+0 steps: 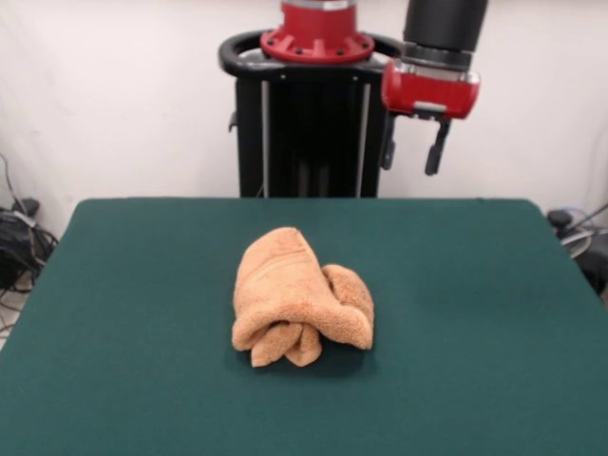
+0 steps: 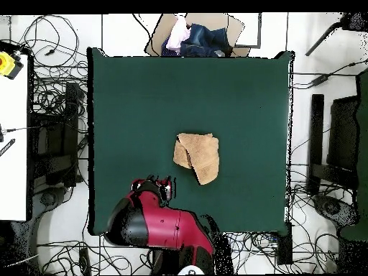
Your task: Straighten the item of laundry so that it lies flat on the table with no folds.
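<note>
The towel (image 1: 302,298) lay crumpled and folded over itself near the middle of the table (image 1: 114,323). The gripper (image 1: 412,142) hung spread and empty above the robot-side edge. A cardboard box (image 2: 203,34) beyond the opposite edge held bunched clothes (image 2: 192,39)

Bright even light, soft shadow under towel (image 1: 302,302), no glare

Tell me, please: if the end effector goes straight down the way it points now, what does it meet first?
Probably the table near its robot-side edge, not the towel. The end effector hangs open, pointing down, well off to the side of the bundle. Depth at that edge is unclear.
</note>
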Available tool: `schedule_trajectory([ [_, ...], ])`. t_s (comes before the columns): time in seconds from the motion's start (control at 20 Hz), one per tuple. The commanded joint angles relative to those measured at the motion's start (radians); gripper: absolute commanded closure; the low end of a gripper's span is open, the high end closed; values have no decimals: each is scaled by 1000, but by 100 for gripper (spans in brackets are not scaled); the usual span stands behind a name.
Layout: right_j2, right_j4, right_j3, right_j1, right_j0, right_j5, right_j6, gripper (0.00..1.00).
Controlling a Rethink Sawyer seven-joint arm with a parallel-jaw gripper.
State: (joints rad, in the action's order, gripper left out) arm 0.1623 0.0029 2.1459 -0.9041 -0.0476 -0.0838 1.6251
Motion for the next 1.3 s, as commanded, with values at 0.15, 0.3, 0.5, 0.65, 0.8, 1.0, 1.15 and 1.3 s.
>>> schedule_trajectory([
  [0.15,-75,25,-21,57,11,79,210,0],
  [0.3,-77,20,-32,72,18,98,205,0],
  [0.5,-86,11,-46,102,36,132,199,0],
  [0.65,-92,7,-54,113,46,145,194,0],
  [0.8,-91,7,-61,126,48,157,193,0],
  [1.0,-85,11,-74,147,46,179,194,0],
  [1.15,-84,10,-86,167,51,198,191,0],
  [1.3,-79,12,-94,177,50,208,191,0],
])
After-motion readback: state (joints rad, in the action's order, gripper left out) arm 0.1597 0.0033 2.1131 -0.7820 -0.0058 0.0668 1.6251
